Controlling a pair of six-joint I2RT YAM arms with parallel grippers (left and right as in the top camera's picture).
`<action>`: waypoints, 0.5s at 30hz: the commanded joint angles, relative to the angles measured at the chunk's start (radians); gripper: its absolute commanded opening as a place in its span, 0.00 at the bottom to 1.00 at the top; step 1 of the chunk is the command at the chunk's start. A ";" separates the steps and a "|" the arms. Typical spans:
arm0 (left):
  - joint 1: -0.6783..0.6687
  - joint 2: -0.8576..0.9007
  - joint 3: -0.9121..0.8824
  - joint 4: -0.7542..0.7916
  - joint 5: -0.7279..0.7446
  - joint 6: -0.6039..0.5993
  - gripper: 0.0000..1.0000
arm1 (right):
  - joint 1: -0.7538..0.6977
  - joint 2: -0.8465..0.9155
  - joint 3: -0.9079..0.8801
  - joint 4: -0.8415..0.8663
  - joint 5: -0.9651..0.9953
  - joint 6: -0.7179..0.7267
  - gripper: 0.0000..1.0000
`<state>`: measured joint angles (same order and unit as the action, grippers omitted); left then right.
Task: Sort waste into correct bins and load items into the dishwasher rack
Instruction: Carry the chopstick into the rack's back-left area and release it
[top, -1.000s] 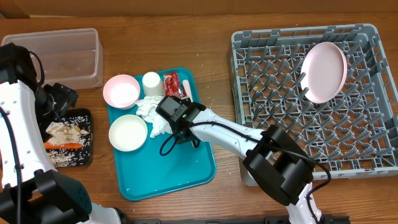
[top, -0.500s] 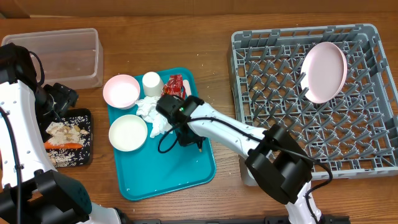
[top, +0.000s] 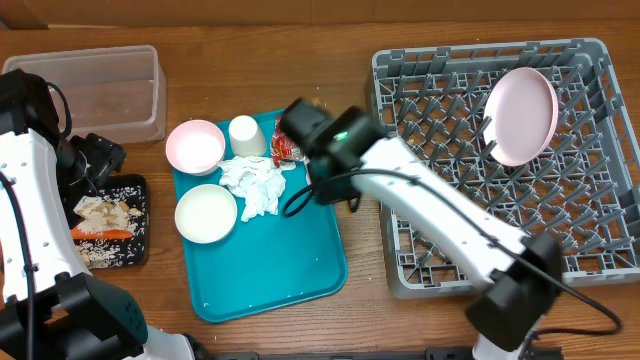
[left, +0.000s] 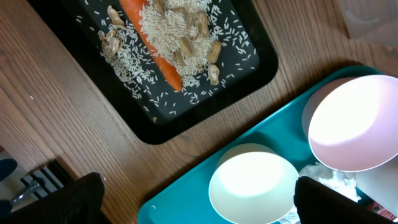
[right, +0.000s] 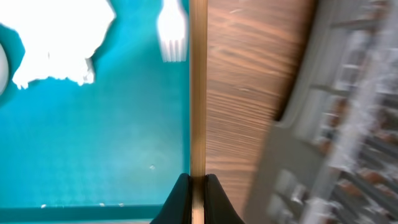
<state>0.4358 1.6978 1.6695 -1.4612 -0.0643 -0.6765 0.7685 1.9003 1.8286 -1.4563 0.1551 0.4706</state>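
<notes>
Wooden stick held in right jaws

A teal serving tray (top: 285, 265) is lying flat on the brown wooden desk (top: 260, 60), left of centre, its long sides running near to far, slightly askew.

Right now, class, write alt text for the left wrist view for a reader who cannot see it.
A shallow black tray on a wooden table holds an orange carrot amid scattered rice. Below right, a teal tray carries a white bowl and a pink bowl. The left gripper's dark fingers frame the bottom corners.
</notes>
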 joint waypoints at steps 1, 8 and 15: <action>0.002 -0.024 0.014 0.000 -0.010 0.008 1.00 | -0.097 -0.074 0.026 -0.041 0.046 -0.053 0.04; 0.002 -0.024 0.014 0.000 -0.010 0.008 1.00 | -0.278 -0.084 0.024 -0.033 0.092 -0.154 0.04; 0.002 -0.024 0.014 0.000 -0.010 0.008 1.00 | -0.433 -0.074 0.002 0.140 -0.196 -0.404 0.04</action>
<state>0.4358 1.6978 1.6695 -1.4616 -0.0643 -0.6765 0.3721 1.8336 1.8328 -1.3582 0.1238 0.1944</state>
